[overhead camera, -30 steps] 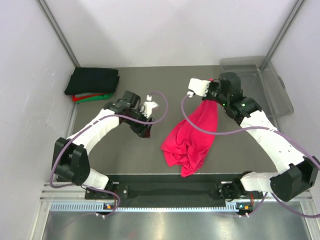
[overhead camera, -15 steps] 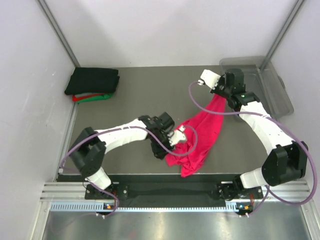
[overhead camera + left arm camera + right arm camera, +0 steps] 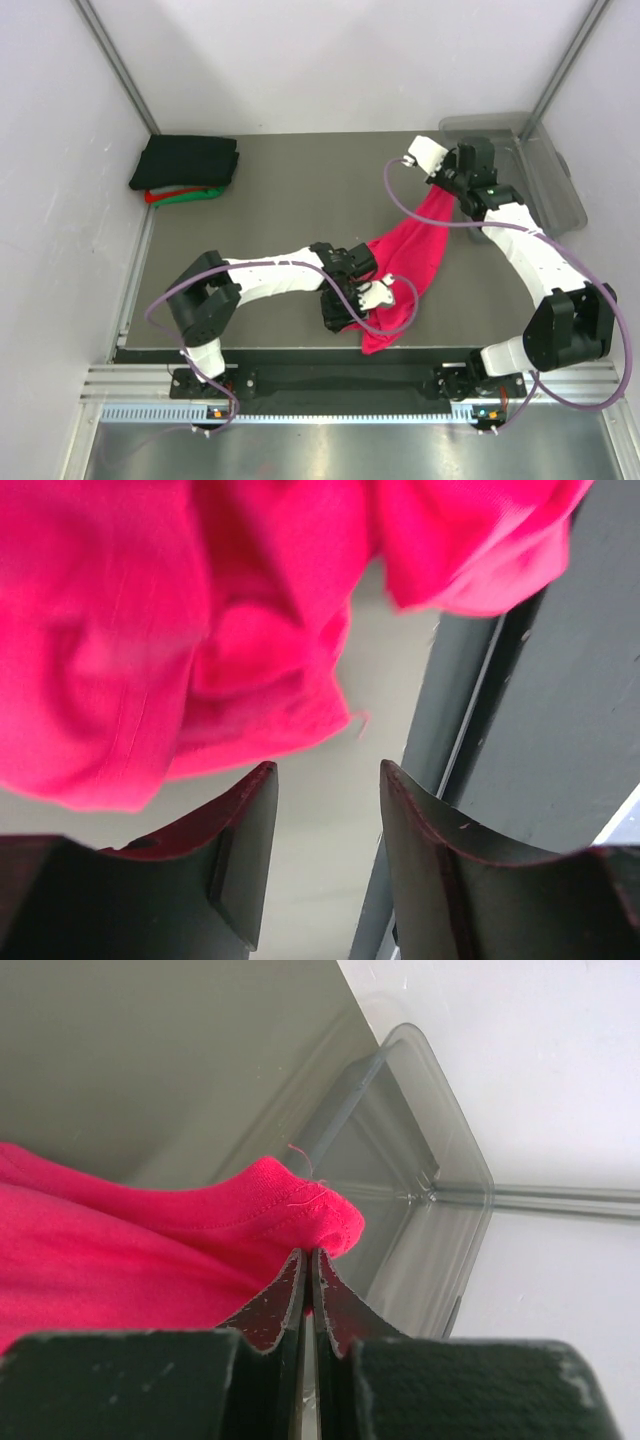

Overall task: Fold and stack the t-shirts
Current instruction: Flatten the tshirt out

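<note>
While the right gripper (image 3: 308, 1258) pinches the pink-red t-shirt (image 3: 120, 1240), the left gripper (image 3: 328, 780) hangs half open, seemingly empty, by its bunched near end. Closing there may catch extra layers.

Both arms wear creased white cloth sleeves between bulky black joint housings, the left arm (image 3: 270, 278) rooted at seven o'clock in the overhead view and the right arm (image 3: 530, 250) at five o'clock. A thin lilac cable (image 3: 388, 190) loops loosely along each. The left gripper (image 3: 325, 780) has matte black, curved fingers (image 3: 245, 860). The right gripper (image 3: 307, 1260) has black, grainy fingers (image 3: 275, 1310).
</note>
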